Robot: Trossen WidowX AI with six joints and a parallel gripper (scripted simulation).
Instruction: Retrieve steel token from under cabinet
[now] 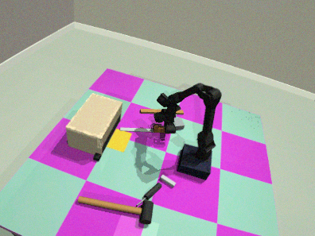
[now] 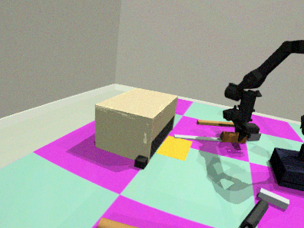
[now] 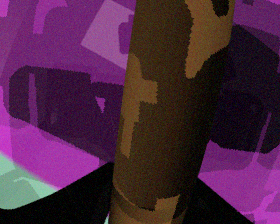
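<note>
The cream cabinet (image 1: 93,116) (image 2: 134,110) stands at the left, with a dark gap low on its front. The yellow marked area (image 1: 119,141) (image 2: 174,149) lies in front of it. No token can be made out. My gripper (image 1: 160,130) (image 2: 237,138) (image 3: 150,177) points down and is shut on the brown handle (image 1: 156,129) (image 2: 227,137) (image 3: 162,120) of a long tool. Its thin pale blade (image 1: 137,129) (image 2: 197,138) points toward the cabinet, its tip close to the marked area's back edge. The tool is at or just above table height; which one is unclear.
A wooden-handled tool (image 1: 148,111) (image 2: 211,122) lies behind my gripper. A black-headed mallet (image 1: 146,212), a dark-handled screwdriver (image 1: 153,191) (image 2: 256,213) and a white block (image 1: 168,181) (image 2: 273,199) lie nearer the front. A small black block (image 1: 97,156) (image 2: 140,161) is at the cabinet's near front corner.
</note>
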